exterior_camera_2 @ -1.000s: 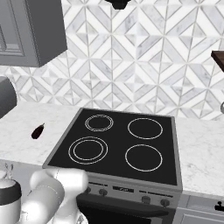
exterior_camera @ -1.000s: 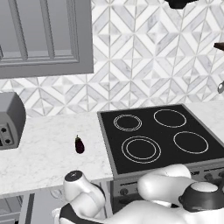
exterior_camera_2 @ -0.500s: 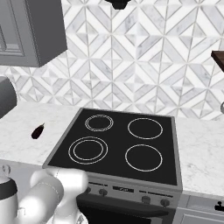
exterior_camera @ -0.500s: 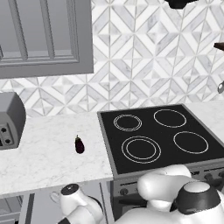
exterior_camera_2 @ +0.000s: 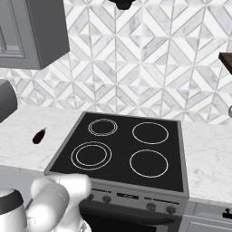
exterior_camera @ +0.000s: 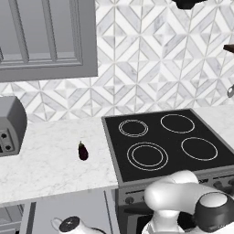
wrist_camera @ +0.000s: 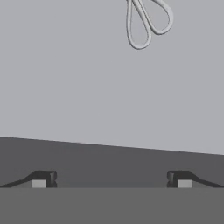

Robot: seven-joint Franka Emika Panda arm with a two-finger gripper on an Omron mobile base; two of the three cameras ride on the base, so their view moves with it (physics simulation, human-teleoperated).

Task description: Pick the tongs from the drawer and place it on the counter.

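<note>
Lower now than a moment ago: white arm point(exterior_camera: 183, 201), with its round dark-capped wrist sunk nearly to the bottom edge of the left base view. Nothing else moved.

From left to right in the left base view:
- Far left: grey toaster point(exterior_camera: 10, 125) sitting on the counter point(exterior_camera: 45, 164), under a grey cabinet point(exterior_camera: 45, 36).
- Next: white marble with faint grey lines, bare but for one small dark purple eggplant point(exterior_camera: 83, 151), lying alone, well apart from the toaster and near the stove's left edge.
- Then: black stovetop point(exterior_camera: 169, 141) with four ring burners, set right beside the marble.
- Behind all of it: wall of white and grey diamond tiles point(exterior_camera: 151, 59).

From left to right in the hand view:
- Bottom left: one dark fingertip point(wrist_camera: 43, 178).
- Middle: flat grey floor of the drawer point(wrist_camera: 78, 87), plain and smooth.
- Top, a bit right of the middle: the tongs point(wrist_camera: 146, 22), thin and silvery, lying flat on that floor, two rounded loops pointing down into the picture, the rest cut off by the top edge.
- Bottom right: the other dark fingertip.

Gripper point(wrist_camera: 111, 179) spread wide, holding nothing, well apart from the tongs.
</note>
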